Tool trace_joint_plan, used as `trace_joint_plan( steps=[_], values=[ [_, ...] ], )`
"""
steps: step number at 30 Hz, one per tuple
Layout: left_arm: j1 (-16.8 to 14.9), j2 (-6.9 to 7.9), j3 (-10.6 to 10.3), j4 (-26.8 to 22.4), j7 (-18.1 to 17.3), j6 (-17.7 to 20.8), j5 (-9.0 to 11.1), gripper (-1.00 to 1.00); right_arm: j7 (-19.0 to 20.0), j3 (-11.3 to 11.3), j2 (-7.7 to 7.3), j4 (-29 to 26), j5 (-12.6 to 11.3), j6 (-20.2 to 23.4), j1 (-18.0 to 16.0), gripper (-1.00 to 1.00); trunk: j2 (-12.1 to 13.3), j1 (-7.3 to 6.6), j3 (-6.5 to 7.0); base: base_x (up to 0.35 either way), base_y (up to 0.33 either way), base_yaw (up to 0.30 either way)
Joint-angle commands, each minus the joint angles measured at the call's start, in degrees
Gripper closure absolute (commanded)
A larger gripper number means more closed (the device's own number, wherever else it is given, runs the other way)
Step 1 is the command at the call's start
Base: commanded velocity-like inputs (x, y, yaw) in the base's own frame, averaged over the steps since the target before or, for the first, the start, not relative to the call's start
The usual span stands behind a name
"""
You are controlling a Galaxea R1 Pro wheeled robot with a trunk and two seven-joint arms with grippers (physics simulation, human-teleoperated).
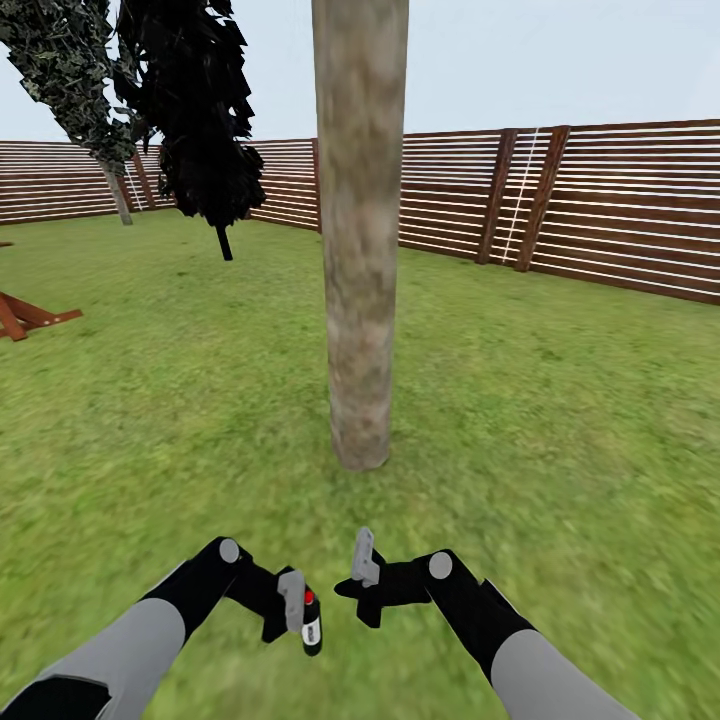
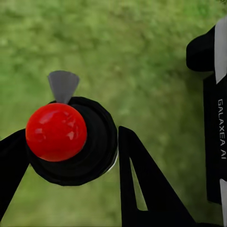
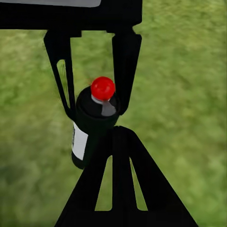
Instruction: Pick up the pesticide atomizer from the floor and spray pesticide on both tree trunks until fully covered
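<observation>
The pesticide atomizer point(image 1: 311, 622) was pinched by the left end effector point(image 1: 293, 610) before the tree trunk point(image 1: 359, 260); the right end effector held nothing.

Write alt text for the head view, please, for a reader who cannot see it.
The left claw holds a black atomizer with a red cap low over the grass, facing a thick grey-brown trunk just ahead. The right claw hangs beside it, holding nothing. A slatted wooden fence rings the lawn.
</observation>
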Motion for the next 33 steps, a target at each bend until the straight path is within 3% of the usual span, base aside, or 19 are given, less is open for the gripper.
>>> trace_joint_plan(
  steps=[1, 11, 25, 27, 29, 33],
  values=[
    [0.0, -0.02, -0.1, -0.1, 0.0, -0.6, -0.2, 1.00, 0.0, -0.1, 0.01, 0.0, 0.6, -0.4, 0.0, 1.00, 0.0, -0.01, -0.05, 0.000, 0.000, 0.000],
    [0.0, -2.27, 0.1, -0.1, 0.0, -0.8, -0.1, 1.00, 0.0, -0.2, 0.00, 0.0, 0.6, -0.5, 0.0, 1.00, 0.0, -0.01, -0.05, 0.000, 0.000, 0.000],
    [0.0, -3.27, 0.5, -0.1, 0.0, -1.1, 0.0, 1.00, 0.0, -0.2, -0.09, 0.0, 0.6, -0.5, 0.0, 1.00, 0.0, -0.01, -0.05, 0.000, 0.000, 0.000],
    [0.0, -3.29, 0.6, -0.1, 0.0, -1.1, 0.9, 1.00, 0.0, -0.2, -0.09, 0.0, 0.6, -0.5, 0.0, 1.00, 0.0, -0.01, -0.05, 0.000, 0.000, 0.000],
    [0.0, -3.24, 0.4, -0.1, -0.1, -1.4, 3.6, 1.00, 0.0, -0.2, -0.09, 0.0, 0.6, -0.5, 0.0, 1.00, 0.0, -0.01, -0.05, 0.000, 0.000, 0.000],
    [0.0, -3.23, 0.4, -0.1, -0.1, -1.5, 4.2, 1.00, 0.0, -0.2, -0.12, 0.0, 0.6, -0.5, 0.0, 1.00, 0.0, -0.01, -0.05, 0.000, 0.000, 0.000]
  ],
)
